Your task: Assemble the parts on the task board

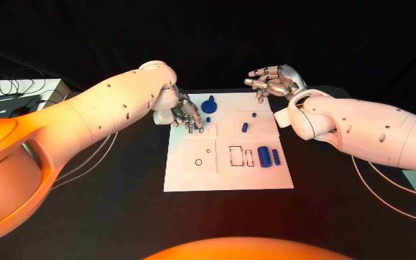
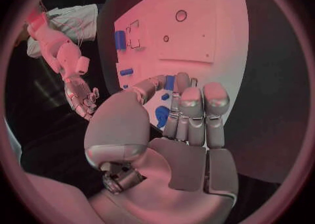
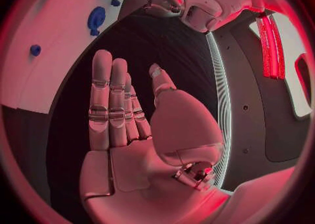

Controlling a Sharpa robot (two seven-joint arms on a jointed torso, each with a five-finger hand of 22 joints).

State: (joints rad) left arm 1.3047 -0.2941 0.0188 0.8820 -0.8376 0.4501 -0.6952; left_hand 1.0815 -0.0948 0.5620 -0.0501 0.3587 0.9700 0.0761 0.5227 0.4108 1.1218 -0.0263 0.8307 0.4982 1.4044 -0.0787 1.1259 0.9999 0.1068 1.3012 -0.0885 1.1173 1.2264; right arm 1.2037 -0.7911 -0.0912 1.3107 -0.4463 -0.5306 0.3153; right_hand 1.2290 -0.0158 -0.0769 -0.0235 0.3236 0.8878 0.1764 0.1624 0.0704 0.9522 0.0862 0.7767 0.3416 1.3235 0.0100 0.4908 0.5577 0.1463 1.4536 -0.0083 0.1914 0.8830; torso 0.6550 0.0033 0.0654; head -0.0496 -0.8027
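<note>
The white task board [image 1: 227, 176] lies mid-table. On it are a round blue part [image 1: 209, 100], small blue pegs [image 1: 244, 127] and two blue cylinders [image 1: 264, 156]. My left hand [image 1: 187, 114] reaches down over the board's far left corner, fingers curled and close together. In the left wrist view a small blue part [image 2: 169, 82] sits between the thumb tip and a fingertip of this hand [image 2: 190, 129]; whether it is pinched I cannot tell. My right hand [image 1: 273, 81] hovers past the board's far right corner, fingers loosely curled and palm bare [image 3: 125, 113].
Outlined slots [image 1: 235, 156] and a small ring mark [image 1: 198, 162] show on the board's near half. Cables [image 1: 21, 88] and a pale box lie at the table's far left. Black tabletop surrounds the board.
</note>
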